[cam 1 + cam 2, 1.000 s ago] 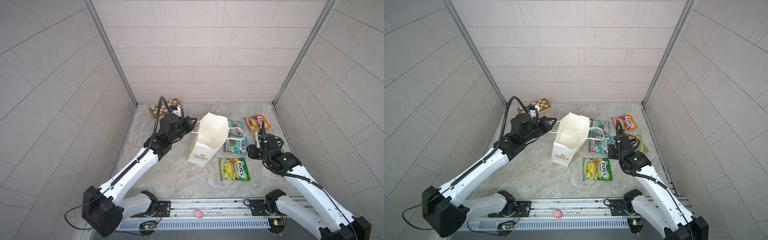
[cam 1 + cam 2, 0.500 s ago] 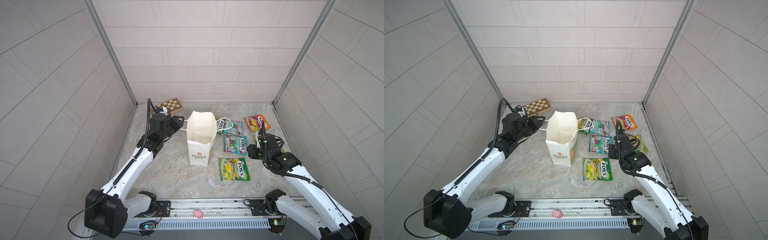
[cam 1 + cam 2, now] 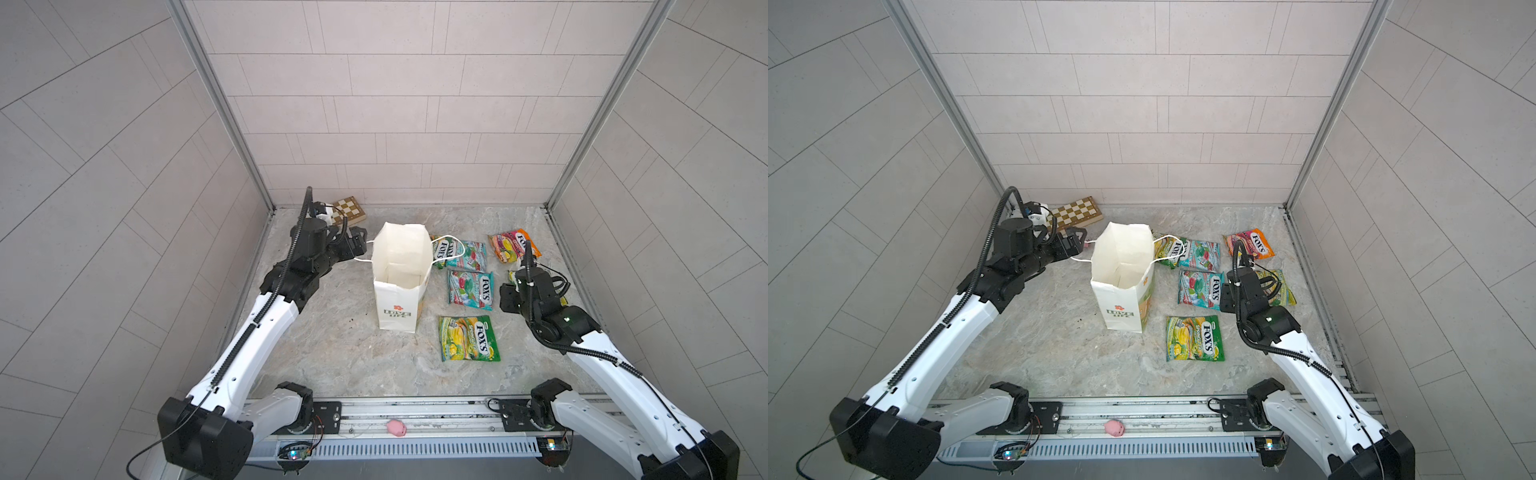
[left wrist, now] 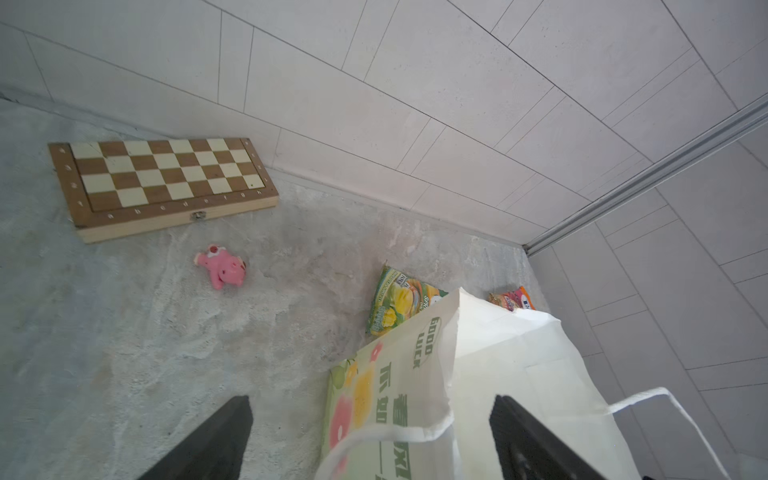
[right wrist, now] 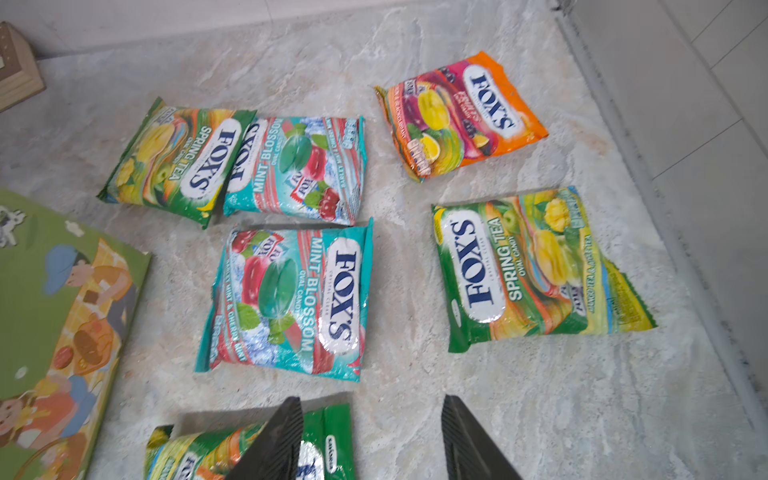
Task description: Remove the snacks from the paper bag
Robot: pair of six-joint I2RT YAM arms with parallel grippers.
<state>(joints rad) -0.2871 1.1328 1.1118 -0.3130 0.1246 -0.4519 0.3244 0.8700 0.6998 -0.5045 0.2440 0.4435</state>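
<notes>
Beside the left gripper [image 3: 358, 246], in a top view, the bag [image 3: 399, 307] stands upright, seemingly empty. Left wrist: jaws released wide, cord handle [image 4: 399, 432] looping between them; withdrawing could snag it and topple the bag. Right wrist: right gripper [image 5: 370, 401] spread, holding nothing, packets [image 5: 291, 299] lying just ahead.

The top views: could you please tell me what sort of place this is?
Probably a robot test cell, not a lived-in room: bare panel walls with aluminium corner posts, two arms bolted to a metal rail, and props on the floor, a paper bag and candy packets.
</notes>
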